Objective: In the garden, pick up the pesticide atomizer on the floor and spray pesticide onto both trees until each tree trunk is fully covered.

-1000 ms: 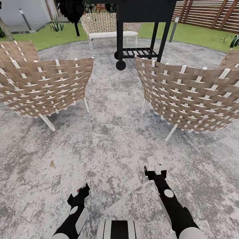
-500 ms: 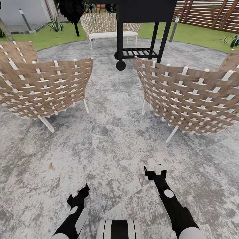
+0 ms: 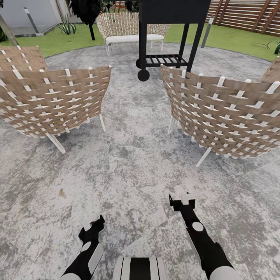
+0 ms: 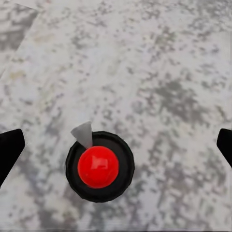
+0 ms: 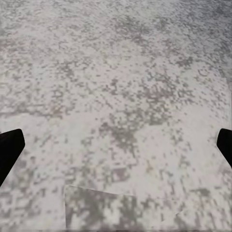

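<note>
The pesticide atomizer [image 4: 99,166] is seen from above in the left wrist view, a round black body with a red cap and a small grey nozzle, standing on the grey paved patio [image 3: 128,155]. My left gripper [image 4: 116,145] hangs over it, open, with its dark fingers far apart at either side. In the head view that left gripper [image 3: 95,227] is low at the left and covers the atomizer. My right gripper [image 3: 182,199] is open over bare paving, holding nothing. A leaning pale grey-brown trunk [image 3: 6,33] shows at the far left edge. No pesticide cloud is in view.
Two woven brown chairs stand ahead, one at the left [image 3: 54,101] and one at the right [image 3: 225,112], with a gap between them. Beyond are a black grill cart [image 3: 167,35], a woven bench [image 3: 128,29], green lawn [image 3: 229,37] and the slatted fence [image 3: 249,15].
The whole head picture has shifted a little, so the camera has moved. A small red spot beside my left gripper a second ago is now covered by it.
</note>
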### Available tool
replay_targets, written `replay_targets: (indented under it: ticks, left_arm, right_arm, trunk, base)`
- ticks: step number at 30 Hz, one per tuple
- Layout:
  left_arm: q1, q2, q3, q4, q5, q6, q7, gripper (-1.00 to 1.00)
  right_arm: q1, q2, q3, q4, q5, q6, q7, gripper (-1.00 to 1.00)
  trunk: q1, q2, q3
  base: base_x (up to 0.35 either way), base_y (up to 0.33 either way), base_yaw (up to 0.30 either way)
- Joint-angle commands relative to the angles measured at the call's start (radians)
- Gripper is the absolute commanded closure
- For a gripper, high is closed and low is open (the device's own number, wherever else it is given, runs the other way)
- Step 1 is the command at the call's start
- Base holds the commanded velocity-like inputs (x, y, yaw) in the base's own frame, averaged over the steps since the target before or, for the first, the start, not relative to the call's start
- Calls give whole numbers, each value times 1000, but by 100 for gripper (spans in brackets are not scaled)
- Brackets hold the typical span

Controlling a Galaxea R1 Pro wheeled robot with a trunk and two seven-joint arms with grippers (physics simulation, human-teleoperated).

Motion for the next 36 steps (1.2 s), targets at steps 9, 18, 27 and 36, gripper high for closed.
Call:
replay_targets:
  ticks: [9,18,27,36]
  left_arm:
    - [0,-1,1,0,9,-5,-2,-100]
    - [6,-2,1,13,9,-119,-3,-100]
    - [13,-2,0,15,9,-195,-4,-100]
    - [11,-2,-3,16,36,-204,-4,-100]
  right_arm:
    - [0,1,-3,1,10,-3,-2,-100]
    - [0,1,-3,1,10,-3,-2,-100]
    - [0,1,-3,1,10,-3,-2,-100]
    - [0,1,-3,1,9,-3,-1,-100]
  trunk:
    - [2,-1,-18]
    - [2,-1,-21]
    - [2,-1,-21]
    - [4,-3,-52]
  base:
    - [0,0,15]
    - [0,0,0]
    - [0,0,0]
    - [0,0,0]
